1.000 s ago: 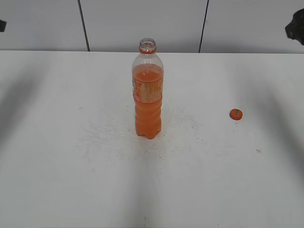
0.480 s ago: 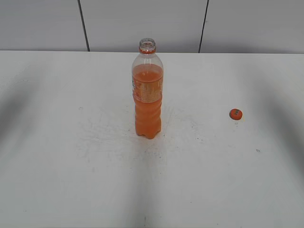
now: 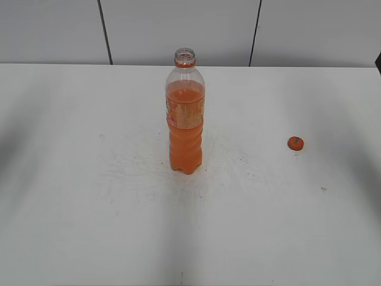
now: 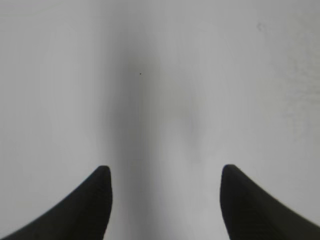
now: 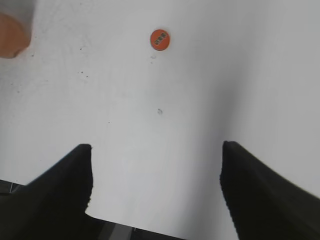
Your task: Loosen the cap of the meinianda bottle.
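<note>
The meinianda bottle (image 3: 186, 122) stands upright in the middle of the white table (image 3: 89, 208), its mouth open with only the orange neck ring on it. The orange cap (image 3: 295, 142) lies on the table to the right, apart from the bottle; it also shows in the right wrist view (image 5: 159, 39), dark mark up. The bottle's orange base shows at the top left corner of the right wrist view (image 5: 11, 32). My left gripper (image 4: 165, 172) is open and empty over bare table. My right gripper (image 5: 156, 150) is open and empty, well short of the cap, near the table's edge.
The tabletop around the bottle is scuffed with fine dark marks (image 3: 137, 167). A grey panelled wall (image 3: 178, 30) stands behind the table. The table's near edge shows at the bottom of the right wrist view (image 5: 140, 227).
A dark piece of the right arm at the top right of the exterior view has withdrawn almost out of frame. The bottle and the cap have not moved.
</note>
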`<action>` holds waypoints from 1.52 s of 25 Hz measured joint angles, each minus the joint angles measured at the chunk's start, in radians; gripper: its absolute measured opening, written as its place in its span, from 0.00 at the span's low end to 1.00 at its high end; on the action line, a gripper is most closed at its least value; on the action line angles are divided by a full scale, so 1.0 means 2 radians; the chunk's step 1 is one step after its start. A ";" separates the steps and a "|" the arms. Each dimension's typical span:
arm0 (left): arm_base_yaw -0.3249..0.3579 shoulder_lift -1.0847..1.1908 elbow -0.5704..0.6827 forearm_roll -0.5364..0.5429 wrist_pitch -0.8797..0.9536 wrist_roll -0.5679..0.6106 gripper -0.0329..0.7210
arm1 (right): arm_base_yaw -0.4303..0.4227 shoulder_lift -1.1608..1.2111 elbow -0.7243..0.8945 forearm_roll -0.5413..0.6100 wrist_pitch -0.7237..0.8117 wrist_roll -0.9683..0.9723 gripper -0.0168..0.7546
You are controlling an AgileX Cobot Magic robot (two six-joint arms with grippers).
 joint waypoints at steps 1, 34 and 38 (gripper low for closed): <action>0.000 -0.007 0.004 -0.003 0.000 0.000 0.61 | 0.000 -0.003 0.002 0.011 0.000 -0.006 0.79; 0.000 -0.467 0.277 -0.050 -0.007 0.001 0.60 | 0.000 -0.460 0.454 0.021 -0.101 -0.013 0.74; 0.000 -0.521 0.277 -0.050 -0.007 0.001 0.59 | 0.000 -0.516 0.454 0.021 -0.100 -0.013 0.72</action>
